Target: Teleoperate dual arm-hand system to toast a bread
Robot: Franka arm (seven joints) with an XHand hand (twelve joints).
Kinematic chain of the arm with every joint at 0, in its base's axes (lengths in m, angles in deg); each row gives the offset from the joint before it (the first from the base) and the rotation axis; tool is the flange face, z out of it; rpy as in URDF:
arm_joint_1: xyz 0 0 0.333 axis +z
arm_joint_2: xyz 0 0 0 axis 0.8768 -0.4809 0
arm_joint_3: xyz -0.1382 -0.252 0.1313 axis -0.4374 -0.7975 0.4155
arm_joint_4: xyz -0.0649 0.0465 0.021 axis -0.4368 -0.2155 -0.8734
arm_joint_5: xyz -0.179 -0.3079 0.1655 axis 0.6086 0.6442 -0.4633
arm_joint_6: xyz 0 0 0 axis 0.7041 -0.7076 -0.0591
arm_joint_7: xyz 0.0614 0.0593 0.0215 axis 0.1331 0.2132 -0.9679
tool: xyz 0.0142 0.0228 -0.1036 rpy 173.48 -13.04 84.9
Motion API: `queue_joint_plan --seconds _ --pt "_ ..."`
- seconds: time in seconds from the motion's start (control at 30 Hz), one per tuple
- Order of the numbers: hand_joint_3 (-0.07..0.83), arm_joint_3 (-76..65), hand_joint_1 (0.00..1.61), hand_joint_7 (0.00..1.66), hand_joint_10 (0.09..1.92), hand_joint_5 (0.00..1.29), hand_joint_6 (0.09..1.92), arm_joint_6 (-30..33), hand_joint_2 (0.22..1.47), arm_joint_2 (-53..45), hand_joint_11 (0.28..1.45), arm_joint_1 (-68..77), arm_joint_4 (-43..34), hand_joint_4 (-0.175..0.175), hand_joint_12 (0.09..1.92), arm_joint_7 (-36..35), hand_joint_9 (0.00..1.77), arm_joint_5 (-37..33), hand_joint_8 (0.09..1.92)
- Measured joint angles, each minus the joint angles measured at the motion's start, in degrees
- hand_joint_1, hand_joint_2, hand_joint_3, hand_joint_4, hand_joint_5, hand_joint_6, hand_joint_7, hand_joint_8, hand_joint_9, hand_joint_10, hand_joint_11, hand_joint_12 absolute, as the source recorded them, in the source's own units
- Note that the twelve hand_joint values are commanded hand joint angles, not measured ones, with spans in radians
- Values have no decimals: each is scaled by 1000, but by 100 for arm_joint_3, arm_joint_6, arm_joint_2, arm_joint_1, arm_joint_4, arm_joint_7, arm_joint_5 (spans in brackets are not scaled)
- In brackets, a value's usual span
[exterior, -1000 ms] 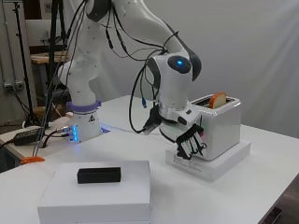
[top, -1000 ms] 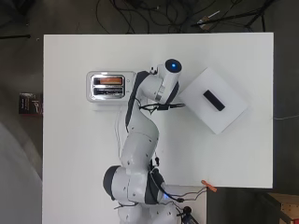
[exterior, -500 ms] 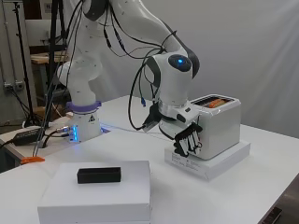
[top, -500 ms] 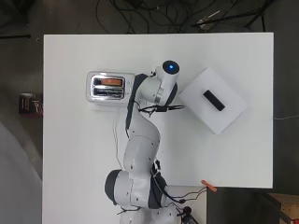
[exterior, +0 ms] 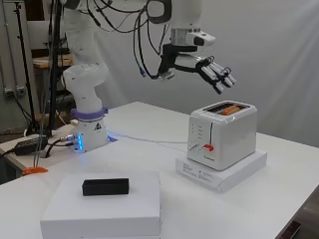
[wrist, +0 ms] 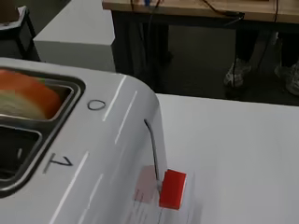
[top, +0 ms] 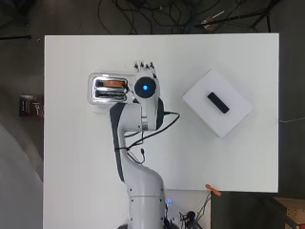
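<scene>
Overhead, the black-and-white hand (top: 145, 67) is hovering just beyond the shiny white two-slot toaster (top: 110, 88). From the side, fingers are stretching straight, holding nothing. At the wrist, orange-crusted bread (wrist: 25, 98) is sitting sunk in its slot with the red lever (wrist: 172, 188) low — a drifting hand could bump the toaster.

You see the toaster (exterior: 222, 135): smooth white plastic shell, shiny metal top, glossy red lever (wrist: 172, 188); matt table (top: 76, 157).

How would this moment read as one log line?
robot hand: open, raised above white toaster | orange bread slice: in slot | red lever: down
</scene>
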Motion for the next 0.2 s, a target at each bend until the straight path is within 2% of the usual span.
queue_joint_plan --seconds 0.07,0.2 --pt "-4 211 0 221 87 271 87 -56 1097 479 391 -102 182 -31 87 4 246 47 87" --pt "23 260 0 191 87 244 87 -194 1172 725 353 -146 325 -42 87 -118 207 20 87"
